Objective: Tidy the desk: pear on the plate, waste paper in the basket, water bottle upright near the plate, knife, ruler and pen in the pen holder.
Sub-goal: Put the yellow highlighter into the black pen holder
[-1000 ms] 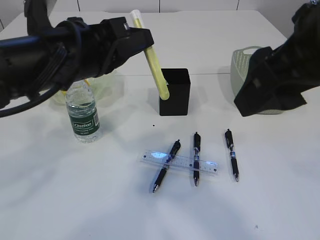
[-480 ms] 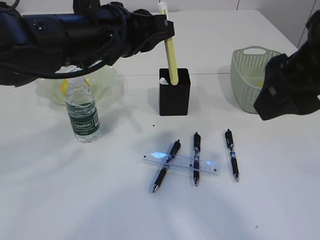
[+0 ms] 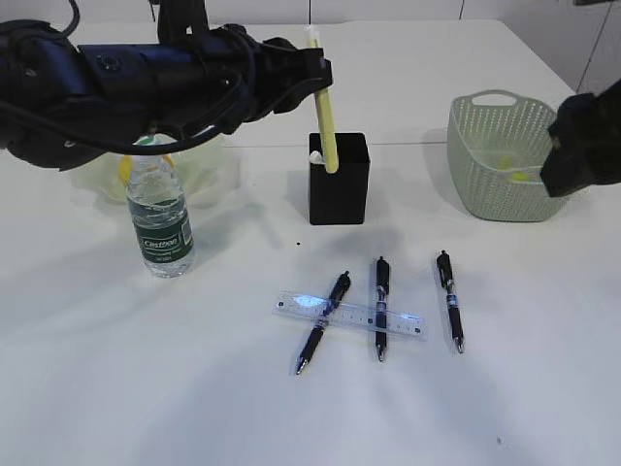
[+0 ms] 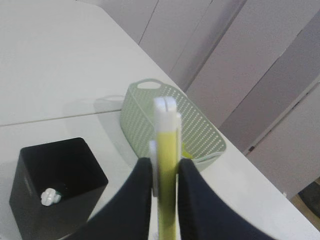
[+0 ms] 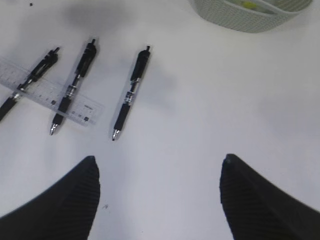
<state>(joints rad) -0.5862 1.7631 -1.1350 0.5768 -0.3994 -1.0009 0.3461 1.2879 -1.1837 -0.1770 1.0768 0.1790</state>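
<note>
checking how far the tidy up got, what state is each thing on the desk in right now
slim yellow plastic cutter: gripped by left gripper, lower end in the air
matte black square pen holder: upright, small white thing inside
clear water bottle with green label: upright, capped
sage-green perforated basket: upright, yellow bit inside
clear plastic ruler: flat, under two pens
three black pens: flat on desk
right gripper: open, empty

Materials and finishes. The desk [image 3: 146, 388] is shown as a smooth, matt white surface. The pen holder [image 3: 339, 180] is matt black; the basket [image 3: 490, 170] is sage-green perforated plastic of woven look. The water bottle [image 3: 160, 218] is clear glossy plastic, the plate [image 3: 209, 160] translucent pale green. The ruler [image 3: 349, 313] is clear plastic; the knife [image 3: 327, 126] is smooth yellow plastic.
</note>
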